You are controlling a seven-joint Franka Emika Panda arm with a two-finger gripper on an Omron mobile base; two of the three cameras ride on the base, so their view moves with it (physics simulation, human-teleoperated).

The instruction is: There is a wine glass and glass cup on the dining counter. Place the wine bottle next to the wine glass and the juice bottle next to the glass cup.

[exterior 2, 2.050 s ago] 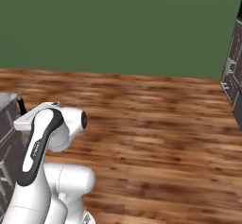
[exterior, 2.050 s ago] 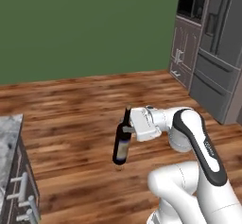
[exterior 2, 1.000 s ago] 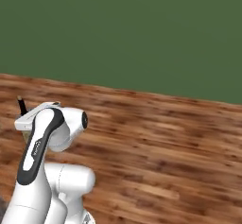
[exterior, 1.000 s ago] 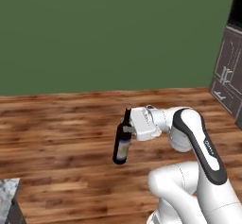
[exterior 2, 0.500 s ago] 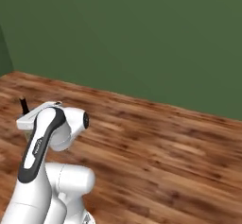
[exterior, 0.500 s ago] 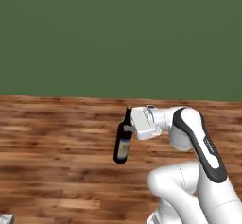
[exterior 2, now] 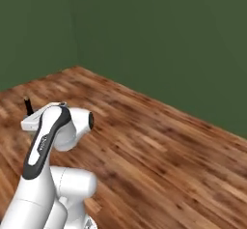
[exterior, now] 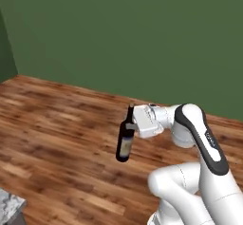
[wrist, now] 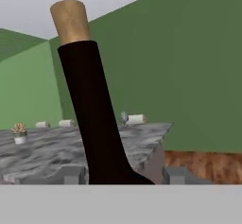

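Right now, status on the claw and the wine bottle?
Claw shut on wine bottle, gripped at the neck, carried above the wood floor. Dining counter ahead in hand view. Nothing in the way.

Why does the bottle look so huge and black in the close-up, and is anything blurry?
In the hand view the wine bottle sits right at the lens, so its neck looms, unlit and featureless; the far marble counter looks soft. In the left base view the floor is a little soft, evenly lit, without glare.
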